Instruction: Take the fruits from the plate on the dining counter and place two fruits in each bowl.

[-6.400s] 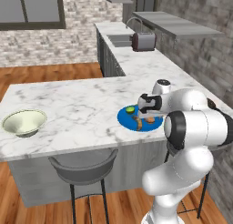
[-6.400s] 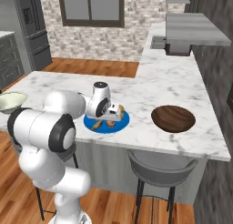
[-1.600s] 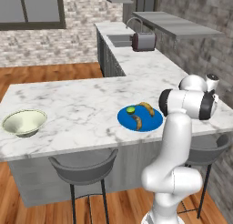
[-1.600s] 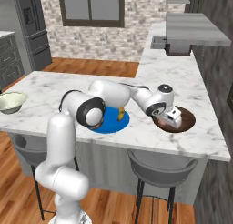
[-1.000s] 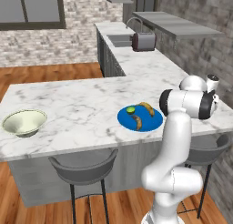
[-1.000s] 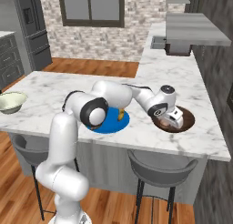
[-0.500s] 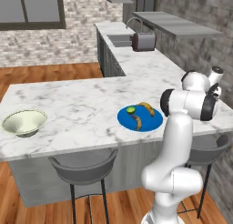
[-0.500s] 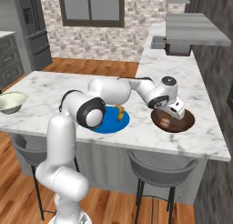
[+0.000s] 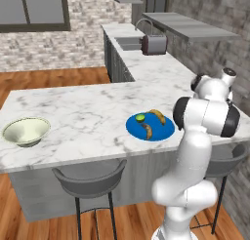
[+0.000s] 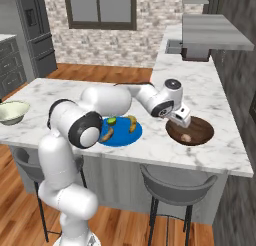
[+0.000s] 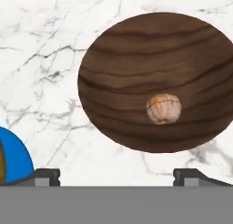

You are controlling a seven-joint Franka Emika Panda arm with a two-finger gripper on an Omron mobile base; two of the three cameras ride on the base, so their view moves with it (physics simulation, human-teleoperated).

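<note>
Pincer [image 10: 183, 121] hangs over the near-left rim of the dark wooden bowl [image 10: 190, 130] by the table's [image 9: 73, 112] right end, fingers spread wide, gripping and touching nothing; the small orange-brown fruit [image 11: 163, 109] lies loose on the bowl floor. Remaining fruit is on the blue plate [image 10: 121, 134] near the table's front edge, to the pincer's left: lime [image 9: 140, 118] plus two bananas [image 9: 157, 116], the front banana's long axis running roughly front-to-back. The cream bowl [image 9: 26, 131] sits well apart at the table's left end.

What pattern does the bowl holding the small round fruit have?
Dark brown wood grain on the round bowl; clearest in the hand view.
</note>
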